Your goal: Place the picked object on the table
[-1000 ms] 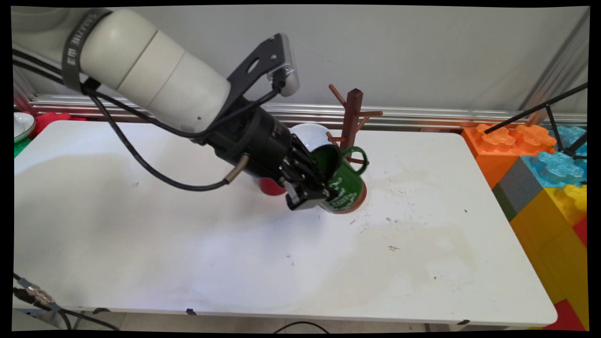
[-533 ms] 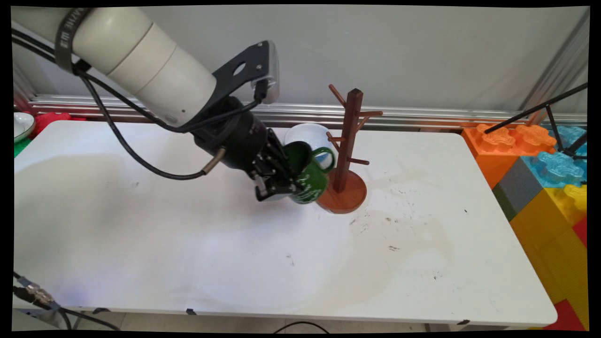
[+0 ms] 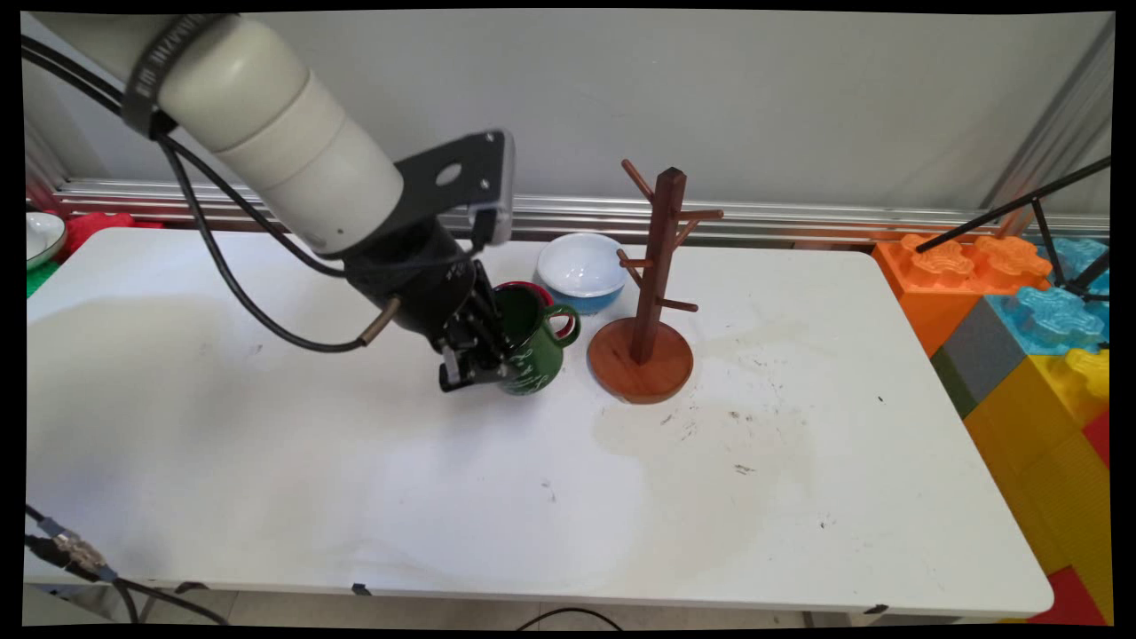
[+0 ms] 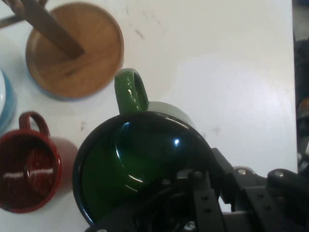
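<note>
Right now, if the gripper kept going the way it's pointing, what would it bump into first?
Probably the white table. The gripper holds the green mug by its rim and points down, so the mug's bottom would likely land there first, close beside the red mug.

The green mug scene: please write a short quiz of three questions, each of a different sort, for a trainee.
1. True or false: the end effector is shut on the rim of the green mug.
2. Which thing stands closest behind the green mug in the main view?
A. the red mug
B. the wooden mug tree
C. the white and blue bowl
3. Fill in: the pegs of the wooden mug tree carry ____ mugs.

Key: 1 true; 2 A; 3 no.
</note>
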